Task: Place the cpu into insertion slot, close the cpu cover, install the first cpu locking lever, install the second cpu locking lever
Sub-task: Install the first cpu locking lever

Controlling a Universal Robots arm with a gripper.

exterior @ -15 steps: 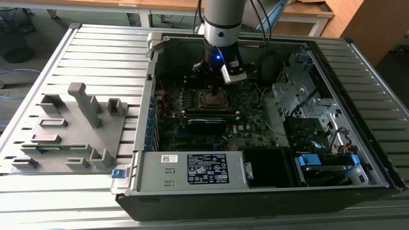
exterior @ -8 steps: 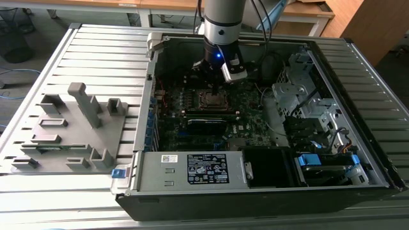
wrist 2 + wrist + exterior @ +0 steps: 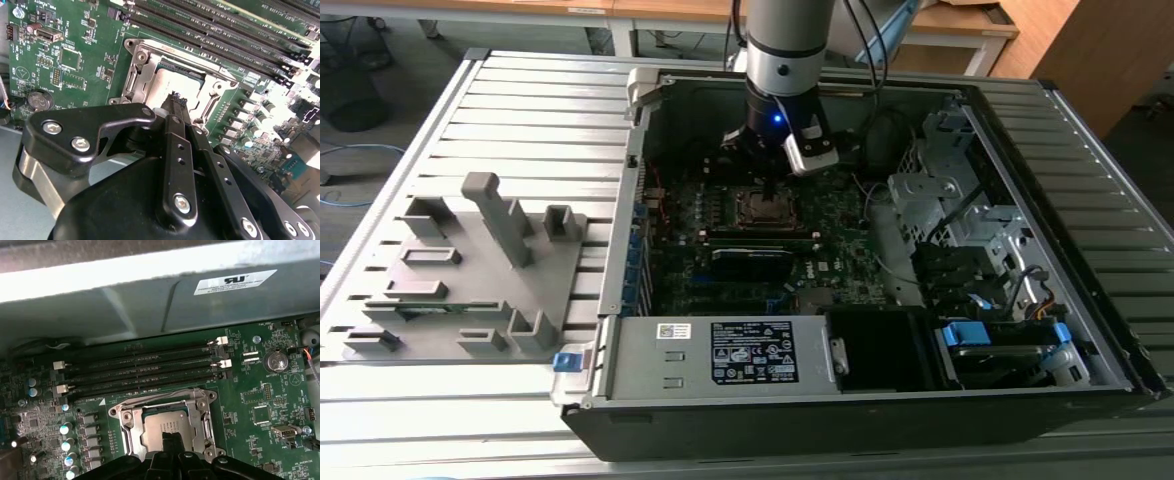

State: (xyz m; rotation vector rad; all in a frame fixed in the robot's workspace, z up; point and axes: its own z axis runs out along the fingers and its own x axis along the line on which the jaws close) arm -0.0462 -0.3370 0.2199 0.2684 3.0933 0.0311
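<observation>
Gripper sits low over the insertion slot inside the open PC case, in the exterior view. In both wrist views the fingers are pressed together, tips over the cpu, holding nothing visible. Cpu lies flat in the insertion slot, framed by the silvery cpu cover. Memory slots run just beside the socket. Grey fixture tray sits on the counter, at the exterior view's left.
</observation>
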